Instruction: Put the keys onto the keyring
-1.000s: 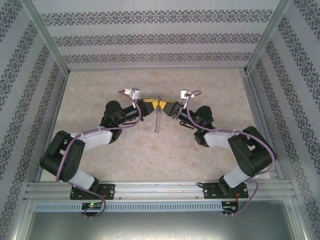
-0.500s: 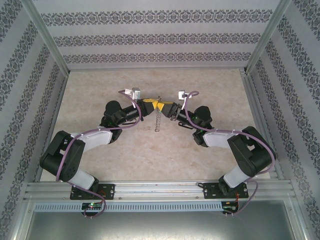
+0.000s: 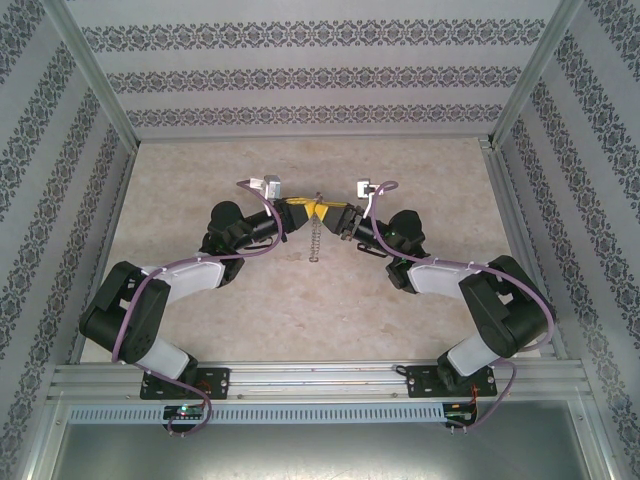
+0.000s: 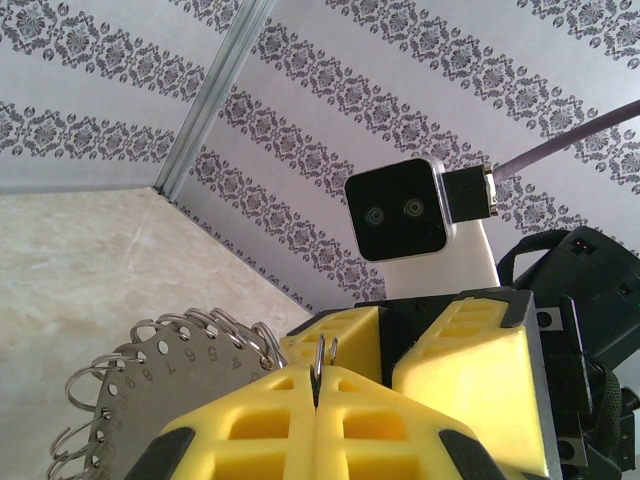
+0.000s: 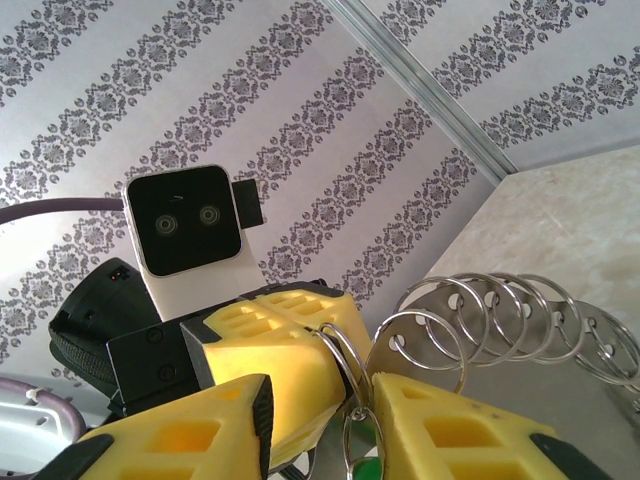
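1. The key (image 5: 368, 468), a tiny piece with a bright green plastic head, sits between the fingers of the right gripper (image 5: 320, 395); I see only its green edge and a small silver ring above it.
2. The keyring (image 4: 150, 400) is a grey metal plate with numbered holes and a row of silver wire rings along its edge. From above it looks like a dark coil (image 3: 315, 238) hanging down from the place where the two grippers meet, over the middle of the table.
3. The left gripper (image 4: 315, 378) has its yellow fingers pressed together on one thin wire ring of the keyring.
4. The right gripper's yellow fingers stand apart, tip to tip with the left gripper. Whether they press on the key I cannot tell.
5. Above each gripper sits a white wrist camera with a black face (image 4: 400, 212).
6. Under them is the beige stone-patterned table (image 3: 300, 300), and around it the walls with grey ornament stripes (image 3: 320, 80).
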